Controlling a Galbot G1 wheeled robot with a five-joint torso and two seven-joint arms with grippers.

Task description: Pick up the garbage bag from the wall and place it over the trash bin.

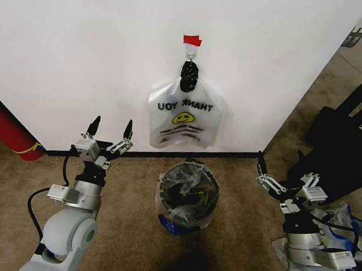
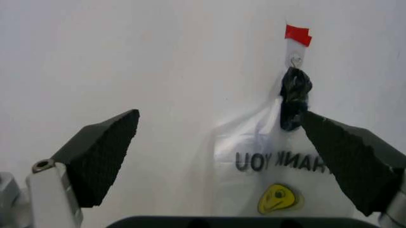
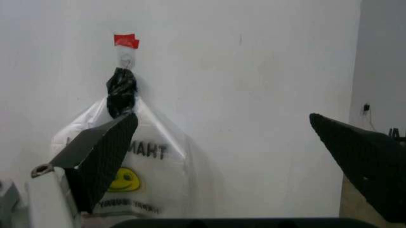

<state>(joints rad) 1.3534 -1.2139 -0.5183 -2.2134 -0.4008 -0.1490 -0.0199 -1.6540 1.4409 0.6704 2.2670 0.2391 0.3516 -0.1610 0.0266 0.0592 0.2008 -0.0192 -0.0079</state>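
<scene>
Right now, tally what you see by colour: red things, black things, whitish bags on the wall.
Red: 2, the tape strip and the cylinder at the left edge.
Black: 2, the trash bin and the large case.
Whitish: 1, the garbage bag hanging on the hook.
Total: 5.

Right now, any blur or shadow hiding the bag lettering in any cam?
Head view: the garbage bag is sharp, lettering mirrored but readable, soft shadow on the wall. Left wrist view: left gripper fingers blurred, one covering the text's end. Right wrist view: a right gripper finger hides the start.
</scene>
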